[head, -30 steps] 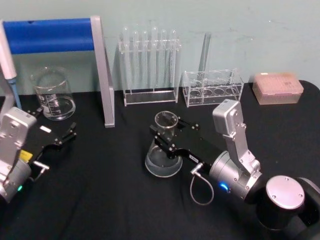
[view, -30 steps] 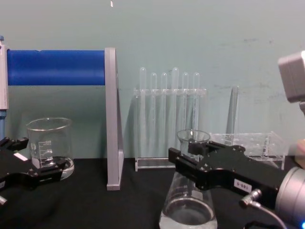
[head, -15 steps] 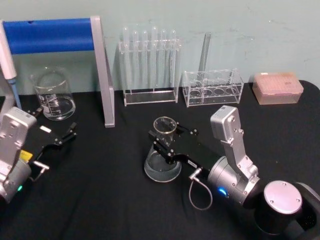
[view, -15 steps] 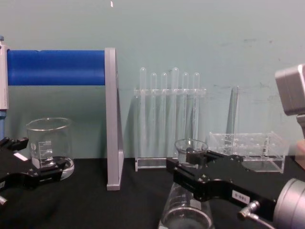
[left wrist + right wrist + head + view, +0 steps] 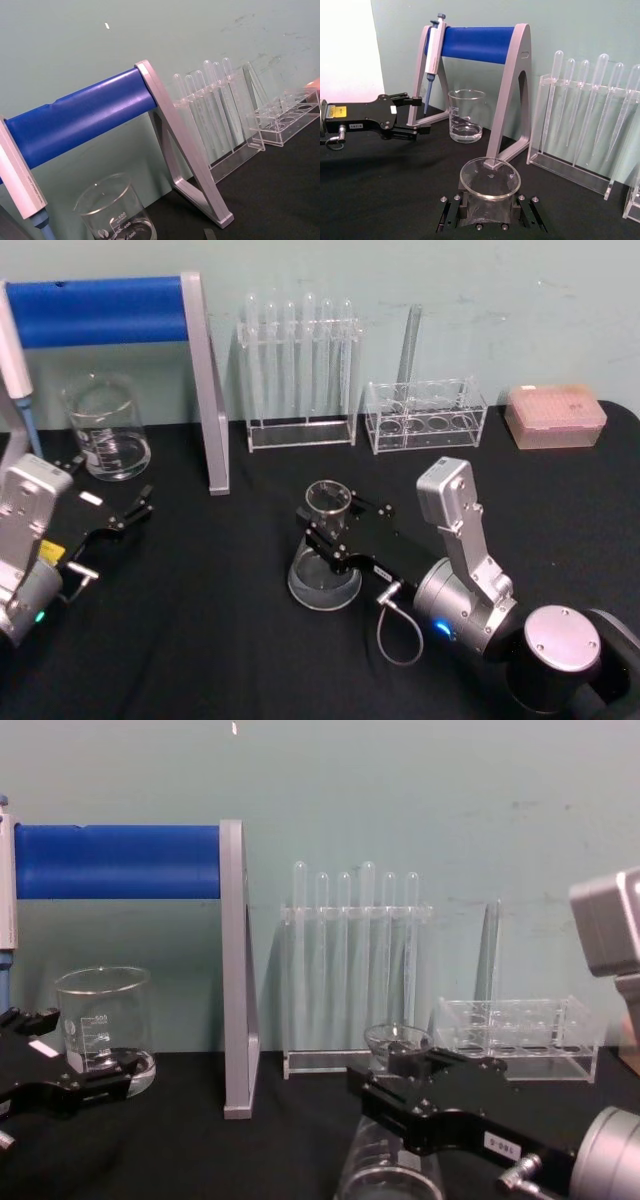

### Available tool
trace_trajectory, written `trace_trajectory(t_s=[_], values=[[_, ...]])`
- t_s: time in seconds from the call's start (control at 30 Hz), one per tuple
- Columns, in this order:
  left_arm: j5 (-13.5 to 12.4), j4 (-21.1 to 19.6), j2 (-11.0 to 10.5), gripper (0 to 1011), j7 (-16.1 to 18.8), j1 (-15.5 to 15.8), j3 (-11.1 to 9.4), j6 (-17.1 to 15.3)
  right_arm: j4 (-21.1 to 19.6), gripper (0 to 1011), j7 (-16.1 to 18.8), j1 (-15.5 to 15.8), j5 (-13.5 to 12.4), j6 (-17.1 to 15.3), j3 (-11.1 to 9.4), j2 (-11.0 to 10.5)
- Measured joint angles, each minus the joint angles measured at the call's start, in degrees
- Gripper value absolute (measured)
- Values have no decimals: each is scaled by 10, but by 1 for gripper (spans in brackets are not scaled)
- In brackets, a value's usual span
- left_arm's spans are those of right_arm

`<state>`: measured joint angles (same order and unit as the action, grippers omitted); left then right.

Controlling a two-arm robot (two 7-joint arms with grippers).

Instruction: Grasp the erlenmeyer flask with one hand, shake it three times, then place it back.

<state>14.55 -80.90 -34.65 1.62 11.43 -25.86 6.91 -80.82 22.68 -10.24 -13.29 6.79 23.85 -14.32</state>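
Head view shows you the right gripper (image 5: 330, 520) nearest, its fingers pinching the neck of the flask (image 5: 318, 580), which stands upright mid-table. Your left gripper (image 5: 112, 488) sits at the left, fingers spread, just before the beaker (image 5: 105, 430). Farthest back stands the tube rack (image 5: 298, 380).

Rack (image 5: 298, 432) behind flask (image 5: 322, 586), L free
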Motion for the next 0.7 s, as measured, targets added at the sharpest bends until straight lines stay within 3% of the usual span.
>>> trace_trajectory(t_s=[0.7], values=[[0,0,0,1000,0,0,0,0,0,457,-2,1,2,-3,1,1]])
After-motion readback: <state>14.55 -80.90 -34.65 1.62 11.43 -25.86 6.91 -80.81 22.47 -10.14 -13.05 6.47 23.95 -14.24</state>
